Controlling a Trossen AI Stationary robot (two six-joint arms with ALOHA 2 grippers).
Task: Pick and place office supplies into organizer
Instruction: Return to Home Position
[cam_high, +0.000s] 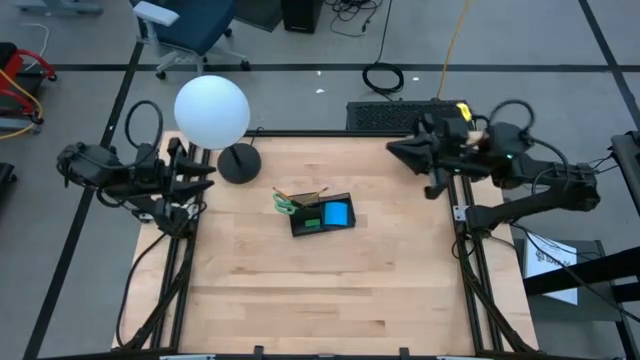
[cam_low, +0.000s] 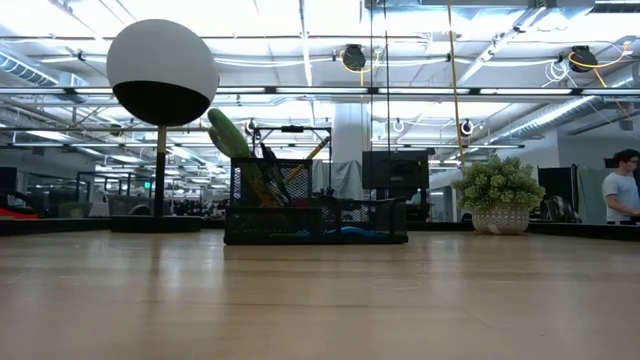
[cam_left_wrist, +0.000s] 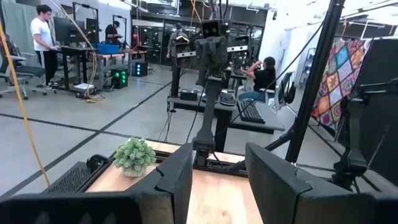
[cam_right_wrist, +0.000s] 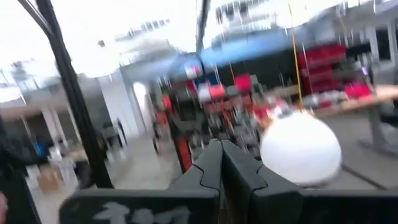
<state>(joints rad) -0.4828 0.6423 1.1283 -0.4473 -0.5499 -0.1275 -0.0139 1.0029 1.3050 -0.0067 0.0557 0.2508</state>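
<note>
The black organizer (cam_high: 322, 216) stands mid-table; in the low view the organizer (cam_low: 315, 222) is a mesh tray with a taller cup. A blue note pad (cam_high: 339, 213) and a tiny green piece (cam_high: 312, 222) lie in it. Green-handled scissors (cam_high: 285, 205) and pencils (cam_high: 303, 193) stick up from the cup, as the low view's scissors (cam_low: 230, 136) also show. My left gripper (cam_high: 203, 172) hovers open at the table's left edge, seen open in its wrist view (cam_left_wrist: 217, 180). My right gripper (cam_high: 392, 150) is shut near the far right corner (cam_right_wrist: 221, 163). Neither holds anything.
A lamp with a white globe (cam_high: 211, 110) and a round black base (cam_high: 239, 162) stands at the far left of the table. A small potted green plant (cam_low: 498, 192) sits by the far right corner. Bare wood lies all around the organizer, mostly toward the near edge (cam_high: 320, 300).
</note>
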